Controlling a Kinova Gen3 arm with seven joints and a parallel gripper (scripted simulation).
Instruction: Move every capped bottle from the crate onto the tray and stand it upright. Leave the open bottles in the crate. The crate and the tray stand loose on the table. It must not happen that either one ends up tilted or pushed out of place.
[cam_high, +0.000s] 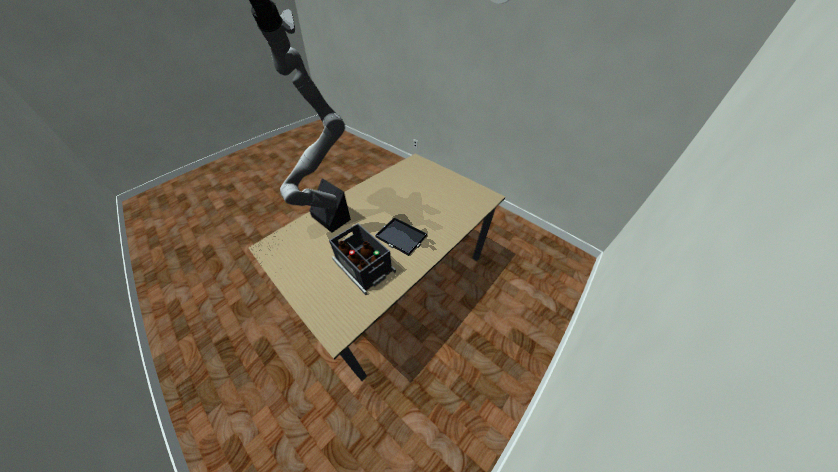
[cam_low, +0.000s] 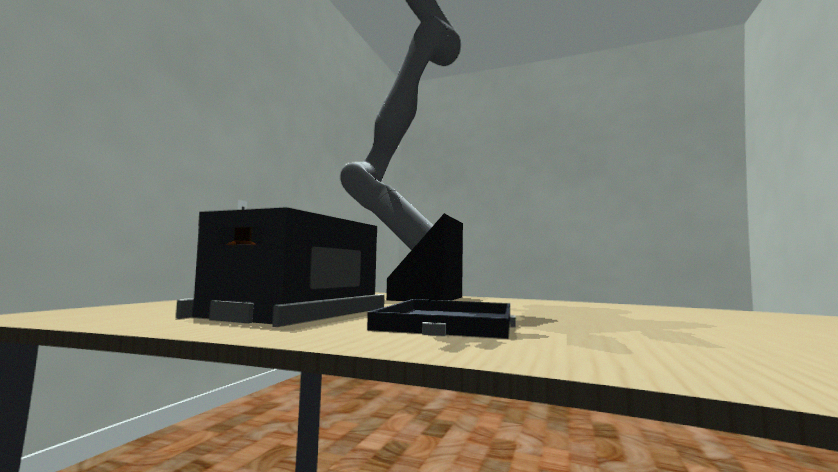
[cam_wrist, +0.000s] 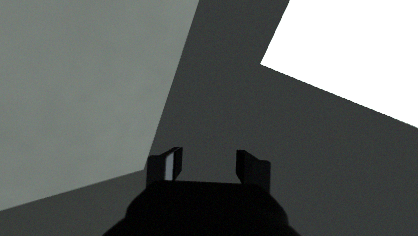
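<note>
The dark crate (cam_high: 349, 268) (cam_low: 252, 269) stands on the table and has inner dividers. Several brown bottles stand inside it. One has a red cap (cam_high: 351, 252) and one has a green cap (cam_high: 375, 253); the other bottle tops are too small and dark to tell. Part of a brown bottle (cam_low: 241, 236) shows through the crate's handle slot. The dark tray (cam_high: 401, 235) (cam_low: 398, 326) lies beside the crate with nothing on it. My gripper (cam_wrist: 209, 160) is open and empty, facing the ceiling and walls. It is high above the table, and its fingers are not discernible in the top and exterior views.
Grey rails (cam_low: 328, 310) line the crate's foot. The black wedge-shaped arm base (cam_high: 329, 206) (cam_low: 433, 269) stands behind the crate and tray on the table (cam_high: 304, 287) (cam_low: 674, 363). A bright white ceiling panel (cam_wrist: 360, 45) shows in the wrist view. Small grey tabs sit at the tray's sides.
</note>
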